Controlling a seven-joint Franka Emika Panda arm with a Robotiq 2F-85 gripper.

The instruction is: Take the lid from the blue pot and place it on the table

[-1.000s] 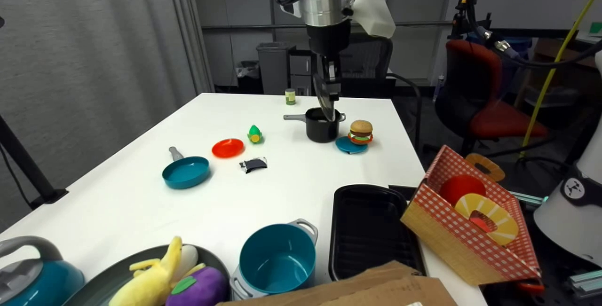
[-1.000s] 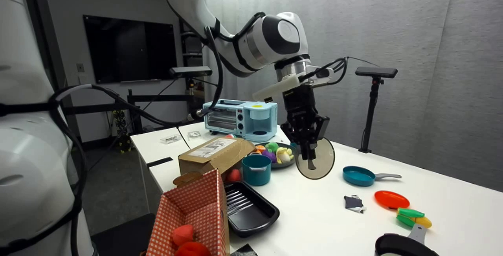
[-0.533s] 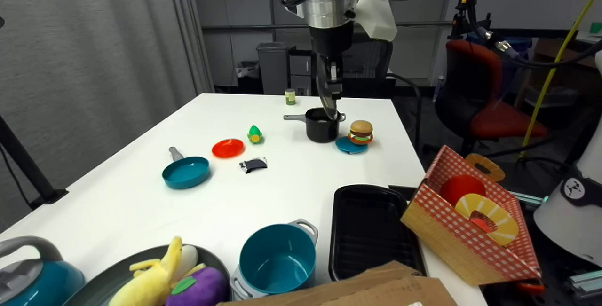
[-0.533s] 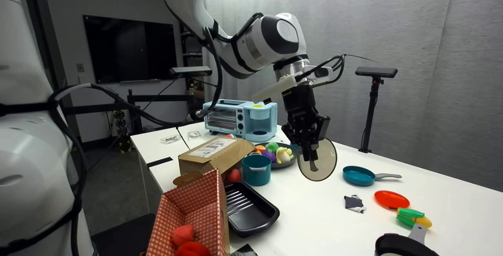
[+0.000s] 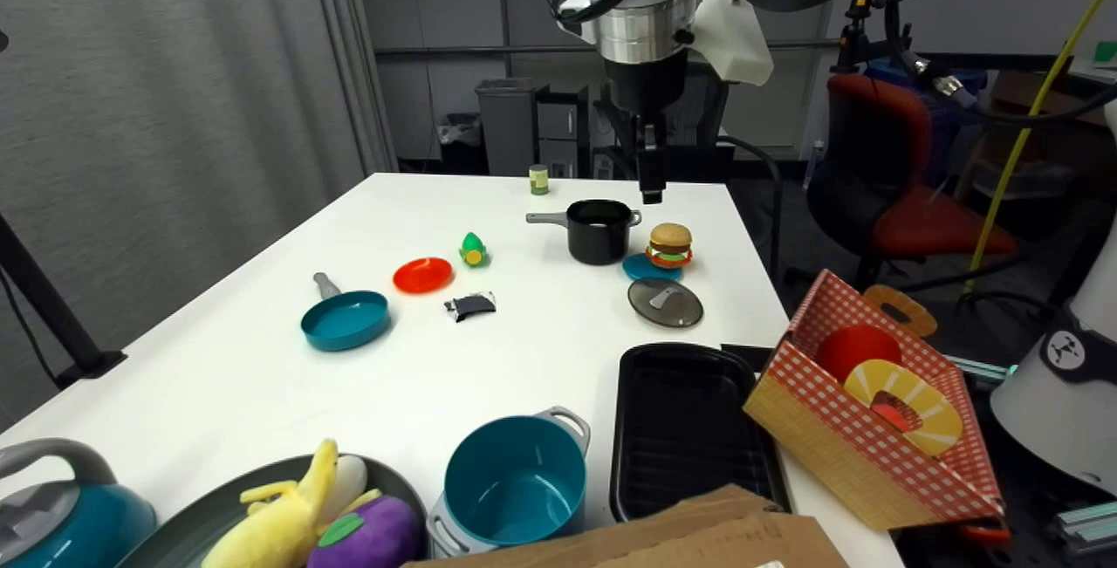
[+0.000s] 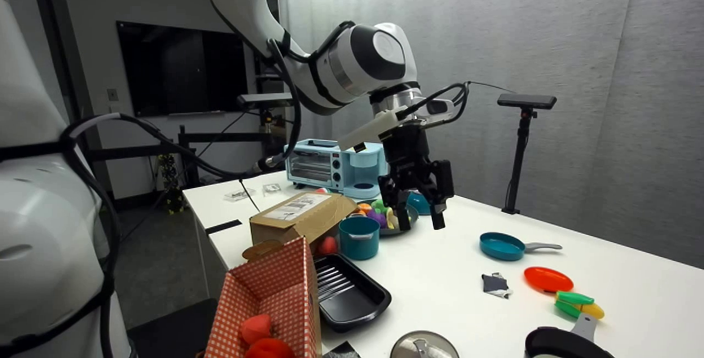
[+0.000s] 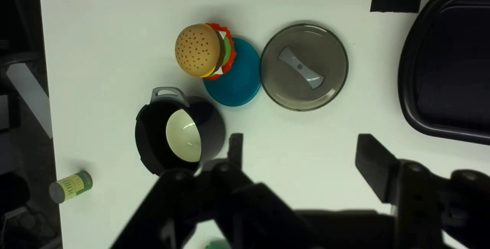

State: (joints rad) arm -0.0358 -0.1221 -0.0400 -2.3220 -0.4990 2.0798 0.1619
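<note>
Half a second earlier the lid [image 7: 304, 67] had hung on edge from the hand [image 7: 299, 153]; now it lay flat on the white bench [image 5: 541, 359], handle [image 7: 301, 68] up. The hand had drawn back a little toward the robot's base [image 5: 1051, 411] and hovered above the bench, spread wide and gripping nothing. The blue pot [image 5: 515, 485] stood uncovered in the same spot, well apart from the lid. In the wrist view the lid sat between a blue disc [image 7: 237, 86] and a black tray [image 7: 455, 69], apart from the tray; whether its rim touched the disc or lay just beside it, I could not tell. There a toy burger [image 7: 201, 52] overlapped the disc. The lid was round, smoky brown-grey and see-through, with a thin rim that caught the light. Its grey handle, a flat bar narrow at the waist, ran slantwise across the middle.
</note>
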